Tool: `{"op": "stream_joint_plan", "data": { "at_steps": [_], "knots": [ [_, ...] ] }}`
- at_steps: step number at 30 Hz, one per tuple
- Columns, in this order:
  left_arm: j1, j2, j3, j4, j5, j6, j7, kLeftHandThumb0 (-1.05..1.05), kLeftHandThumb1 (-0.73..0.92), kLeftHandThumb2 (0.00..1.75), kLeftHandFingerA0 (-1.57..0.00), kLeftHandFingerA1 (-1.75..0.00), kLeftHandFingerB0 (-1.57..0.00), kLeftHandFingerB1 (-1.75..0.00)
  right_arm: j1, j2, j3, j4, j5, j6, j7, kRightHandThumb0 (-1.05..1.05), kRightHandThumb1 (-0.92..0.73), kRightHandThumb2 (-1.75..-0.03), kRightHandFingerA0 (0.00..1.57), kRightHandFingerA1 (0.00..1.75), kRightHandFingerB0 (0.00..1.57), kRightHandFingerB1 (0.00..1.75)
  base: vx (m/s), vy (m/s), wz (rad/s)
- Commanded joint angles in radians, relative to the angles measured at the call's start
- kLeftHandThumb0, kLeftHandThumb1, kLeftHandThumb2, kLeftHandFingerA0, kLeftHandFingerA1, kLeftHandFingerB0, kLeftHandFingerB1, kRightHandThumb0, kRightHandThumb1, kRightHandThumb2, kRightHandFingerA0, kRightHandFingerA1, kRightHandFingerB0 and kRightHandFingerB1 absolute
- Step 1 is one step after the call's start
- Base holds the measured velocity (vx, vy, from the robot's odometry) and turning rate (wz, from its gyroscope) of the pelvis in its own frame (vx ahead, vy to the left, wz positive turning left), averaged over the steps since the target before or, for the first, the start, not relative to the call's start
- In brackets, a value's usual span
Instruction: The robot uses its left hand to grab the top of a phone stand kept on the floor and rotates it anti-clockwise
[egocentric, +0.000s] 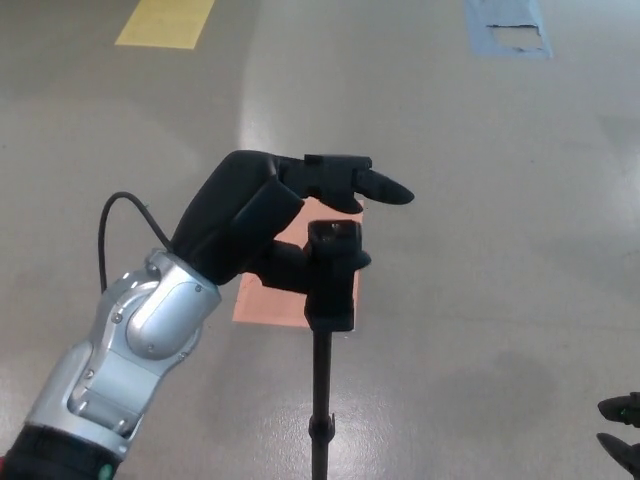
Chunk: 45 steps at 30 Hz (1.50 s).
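Nearest the camera, the silver forearm with its looped black cable comes in from lower left, and the thin black pole of the phone stand rises straight up from the bottom edge. Its feet are out of the picture, so how firmly it sits on the floor can't be judged.

Just above that, the stand's clamp head sits in the middle of the view, and the left hand is around it: thumb side pressed in from the left, the two thick fingers reaching over the top, partly bent and curling in towards the head. So it's more of a loose cage than a real pinch (contact on the far side is hidden).

Handling guess: a light, rigid, top-heavy thing on a skinny pole, probably easy to tip or skid instead of swivel. The blocky head is the place to hold, squeezed on its flat sides, twisting about the pole's axis without leaning on it.

The right hand barely peeks in at the lower right corner, well clear; its fingers can't be read.

Further out there's a salmon-coloured floor patch behind the stand, then a yellow marking and a blue one far off. Nothing blocks the turn.
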Motion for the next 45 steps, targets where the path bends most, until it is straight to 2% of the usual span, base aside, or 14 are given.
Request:
{"op": "stream_joint_plan", "data": {
  "at_steps": [1,5,6,20,24,28,30,34,36,37,41,45],
  "knots": [
    [-0.008,-0.007,0.008,0.015,-0.073,-0.014,-0.036,-0.07,0.69,0.61,-0.96,-0.6,-0.86,-0.51,-0.007,-0.023,0.001,0.007,-0.006,0.002,0.007,-0.71,-0.66,-0.96,0.0,0.39,0.09,0.34,0.0,0.0,0.0],
    [-0.01,-0.009,0.009,0.012,-0.087,0.004,-0.053,-0.08,0.7,0.61,-0.98,-0.65,-0.87,-0.53,-0.012,-0.025,0.009,0.007,-0.014,-0.002,0.006,-0.68,-0.67,-0.97,0.04,0.42,0.03,0.39,0.0,0.0,0.0],
    [-0.011,-0.008,0.009,0.014,-0.089,0.005,-0.056,-0.09,0.7,0.61,-0.99,-0.66,-0.87,-0.53,-0.013,-0.026,0.01,0.007,-0.014,-0.002,0.005,-0.33,-0.59,-1.11,0.0,0.48,0.0,0.46,0.0,0.0,0.0],
    [-0.022,-0.01,0.018,0.011,-0.158,0.057,-0.136,-0.07,0.73,0.62,-1.02,-0.65,-0.89,-0.54,-0.034,-0.022,0.004,0.017,-0.003,0.013,0.013,-0.33,-0.6,-1.11,0.0,0.48,0.0,0.46,0.0,0.0,0.0],
    [-0.016,-0.036,0.043,-0.018,-0.273,0.205,-0.212,-0.11,0.73,0.62,-1.0,-0.58,-0.86,-0.54,-0.032,-0.025,0.01,0.016,-0.01,0.005,0.008,-0.33,-0.6,-1.11,0.0,0.48,0.0,0.46,0.0,0.0,0.0],
    [-0.027,-0.067,0.082,-0.017,-0.376,0.328,-0.259,-0.12,0.73,0.62,-0.99,-0.58,-0.86,-0.55,-0.034,-0.025,0.01,0.014,-0.008,0.005,0.011,-0.33,-0.6,-1.11,0.0,0.48,0.0,0.46,0.0,0.0,0.0],
    [-0.046,-0.092,0.117,-0.012,-0.457,0.44,-0.286,-0.12,0.76,0.63,-0.99,-0.6,-0.86,-0.56,-0.037,-0.026,0.007,0.014,-0.005,0.006,0.014,-0.33,-0.6,-1.12,0.0,0.48,0.0,0.45,0.0,0.0,0.0],
    [-0.061,-0.134,0.173,-0.04,-0.568,0.642,-0.279,-0.13,0.72,0.62,-1.0,-0.61,-0.88,-0.57,-0.042,-0.023,0.009,0.016,-0.006,0.015,0.009,-0.33,-0.6,-1.11,0.0,0.48,0.0,0.46,0.0,0.0,0.0],
    [-0.064,-0.143,0.183,-0.045,-0.583,0.674,-0.272,-0.13,0.72,0.62,-1.0,-0.61,-0.88,-0.57,-0.042,-0.023,0.008,0.016,-0.006,0.017,0.009,-0.33,-0.6,-1.11,0.0,0.48,0.0,0.46,0.0,0.0,0.0],
    [-0.076,-0.159,0.211,-0.046,-0.619,0.746,-0.257,-0.13,0.72,0.62,-1.0,-0.61,-0.87,-0.57,-0.047,-0.024,0.009,0.016,-0.006,0.018,0.011,-0.33,-0.6,-1.12,0.0,0.48,0.0,0.46,0.0,0.0,0.0],
    [-0.102,-0.166,0.242,-0.029,-0.632,0.824,-0.239,-0.16,0.71,0.61,-1.0,-0.62,-0.86,-0.55,-0.052,-0.025,0.015,0.017,-0.012,0.014,0.006,-0.33,-0.6,-1.11,0.0,0.48,0.0,0.46,0.0,0.0,0.0],
    [-0.109,-0.166,0.248,-0.02,-0.617,0.838,-0.236,-0.16,0.71,0.61,-1.0,-0.63,-0.86,-0.55,-0.056,-0.024,0.013,0.019,-0.011,0.02,0.003,-0.33,-0.59,-1.11,0.0,0.48,0.0,0.46,0.0,0.0,0.0]
  ]
}}
